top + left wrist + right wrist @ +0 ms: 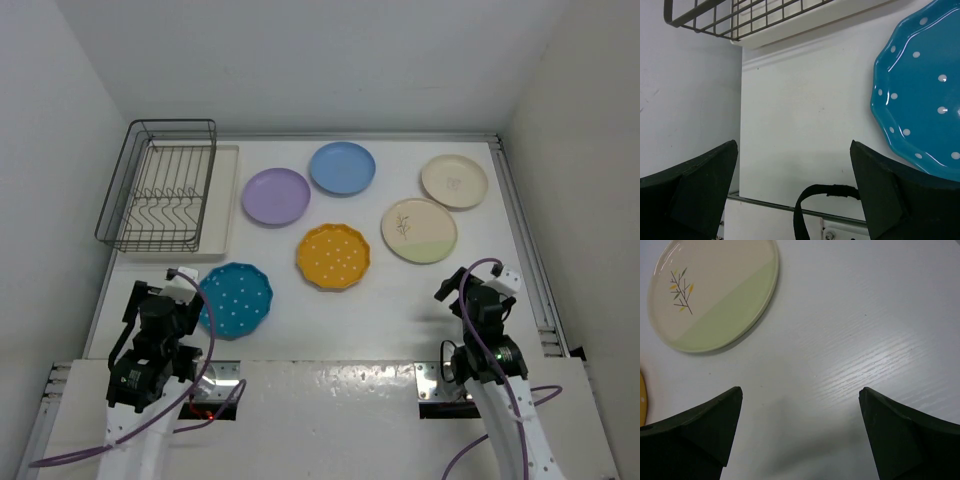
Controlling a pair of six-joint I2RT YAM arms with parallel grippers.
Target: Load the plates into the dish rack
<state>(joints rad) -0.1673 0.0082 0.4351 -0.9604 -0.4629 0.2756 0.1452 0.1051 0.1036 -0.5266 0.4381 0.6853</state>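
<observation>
- The dish rack [160,190] stands at the far left corner of the desk [400,320], on a flat cream tray [225,205]. Its wire prongs are bare, and no plate is in it.
- All six plates lie flat on the desk, so I think the job has not really begun.
- The teal dotted plate [236,298] is near the near left corner, just beside the left claw [795,150].
- The orange dotted plate [333,256] is in the middle of the desk.
- The lilac plate [276,195] and the blue plate [342,167] lie closer to the far edge. The lilac one is the closest to the rack.
- The sprig plate [418,230] and the plain cream plate [454,181] are on the right side. The plain cream one is near the far right corner.
- The left claw has its fingers wide apart and holds nothing. It is over bare desk, with the teal plate to its right.
- The right claw [800,395] is wide apart and empty too. It is by the near edge, and the sprig plate is ahead of it.
- What is left to do: each of the six plates has to be picked up and stood between the prongs.
</observation>
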